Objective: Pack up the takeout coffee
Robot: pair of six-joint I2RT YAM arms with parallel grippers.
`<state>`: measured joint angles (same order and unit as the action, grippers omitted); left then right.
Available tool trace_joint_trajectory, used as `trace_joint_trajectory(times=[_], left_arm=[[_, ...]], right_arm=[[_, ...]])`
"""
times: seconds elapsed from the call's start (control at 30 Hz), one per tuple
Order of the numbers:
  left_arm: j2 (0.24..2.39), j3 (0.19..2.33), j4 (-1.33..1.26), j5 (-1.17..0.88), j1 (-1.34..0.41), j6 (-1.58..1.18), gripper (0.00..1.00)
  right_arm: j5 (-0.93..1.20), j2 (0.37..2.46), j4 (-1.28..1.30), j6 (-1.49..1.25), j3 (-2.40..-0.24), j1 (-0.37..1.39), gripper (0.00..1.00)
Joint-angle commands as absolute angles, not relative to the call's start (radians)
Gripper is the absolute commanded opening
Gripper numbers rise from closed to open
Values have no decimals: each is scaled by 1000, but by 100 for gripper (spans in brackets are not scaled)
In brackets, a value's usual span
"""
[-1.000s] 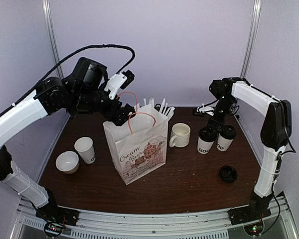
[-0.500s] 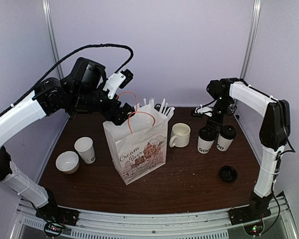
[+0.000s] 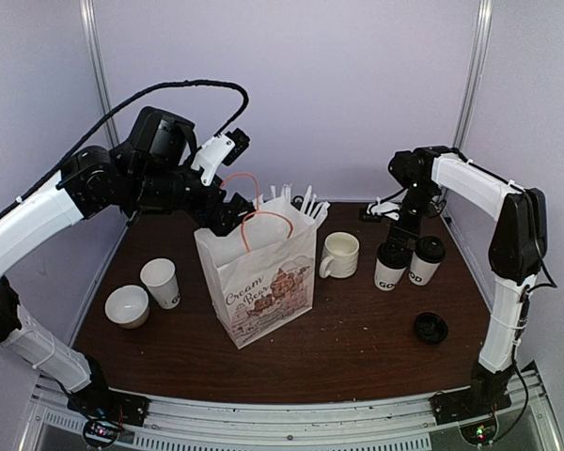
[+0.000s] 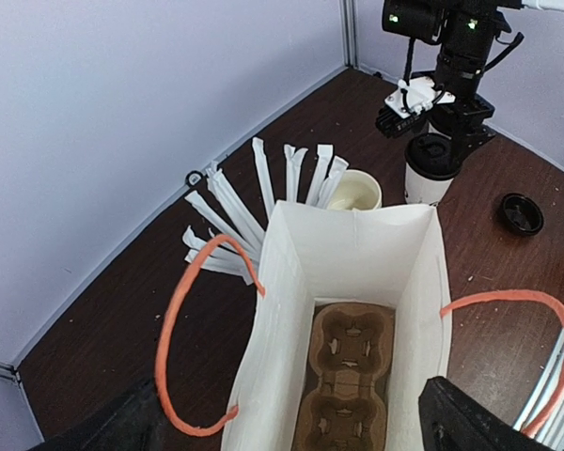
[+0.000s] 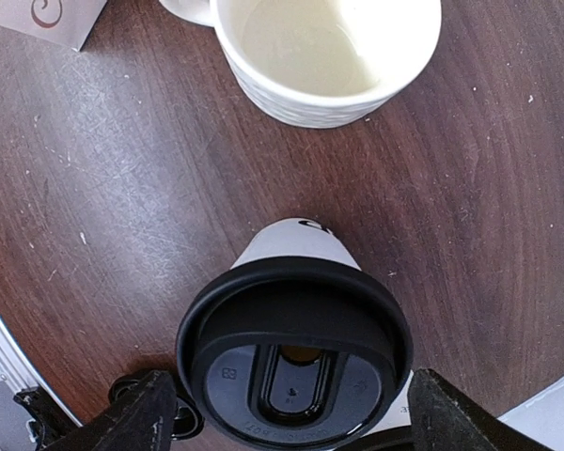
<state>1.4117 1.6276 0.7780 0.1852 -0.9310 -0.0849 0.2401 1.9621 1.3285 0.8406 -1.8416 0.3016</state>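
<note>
Two white takeout coffee cups with black lids stand side by side at the right of the table, the left one and the right one. My right gripper hovers open just above the left cup. In the right wrist view its lid lies between the two spread fingers of that gripper. My left gripper is open at the back left rim of the white paper bag. In the left wrist view that gripper looks down into the bag, where a brown cardboard cup carrier lies empty.
A cream mug stands between the bag and the cups. A cup of white sticks is behind the bag. An open paper cup and a bowl sit at the left. A loose black lid lies front right.
My right gripper has stayed over the left lidded cup. My left arm has barely moved at the bag.
</note>
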Motion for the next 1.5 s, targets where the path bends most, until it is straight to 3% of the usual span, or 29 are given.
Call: trace_joint_trajectory(times=[0.0, 0.13, 0.33, 0.63, 1.17, 1.3, 1.47], left_arm=[[1389, 1623, 731, 152, -926, -98, 98], [1386, 1625, 737, 145, -926, -98, 97], [1386, 1623, 737, 133, -926, -94, 97], [1363, 1602, 739, 136, -927, -101, 97], [1372, 1606, 742, 152, -926, -88, 97], [1372, 1606, 743, 158, -925, -84, 97], [1376, 1608, 743, 154, -926, -83, 97]], right_arm=[[248, 1971, 1360, 836, -1888, 308, 87], [274, 1955, 1416, 833, -1942, 308, 84], [239, 1961, 1413, 869, -1923, 308, 93], [241, 2057, 1441, 886, -1977, 305, 93], [204, 2020, 1435, 882, -1911, 315, 72], [150, 1956, 1389, 888, -1819, 348, 81], [108, 1949, 1354, 886, -1759, 363, 83]])
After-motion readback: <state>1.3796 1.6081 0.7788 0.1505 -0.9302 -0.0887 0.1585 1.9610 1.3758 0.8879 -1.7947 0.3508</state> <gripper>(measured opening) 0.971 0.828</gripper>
